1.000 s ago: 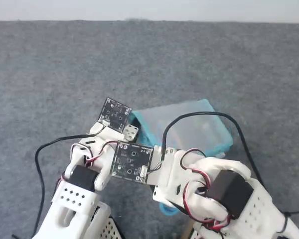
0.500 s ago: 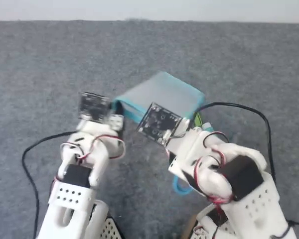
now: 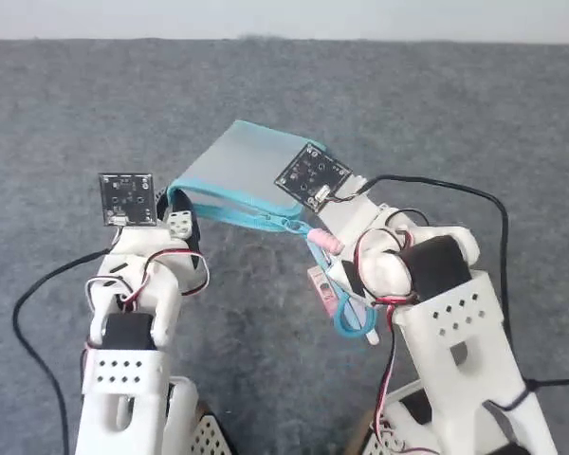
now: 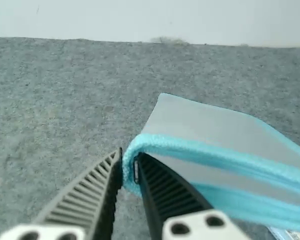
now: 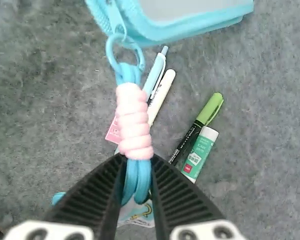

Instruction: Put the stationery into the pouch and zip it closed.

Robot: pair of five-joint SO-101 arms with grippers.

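On the grey worktop [image 3: 436,114], 2 pens [image 5: 157,80], 1 green marker [image 5: 200,125] and 1 glue stick [image 5: 197,152] lie just beside the pouch [image 3: 242,166], not in it. By my reading, filling and zipping are both left to do. The left tool [image 4: 128,159] is clenched on the pouch's corner seam. The right tool [image 5: 138,159] grasps the zip's blue strap [image 5: 132,125]. Since 1 second ago the arms have spread apart, and the pouch has moved out from under them and is stretched between them.
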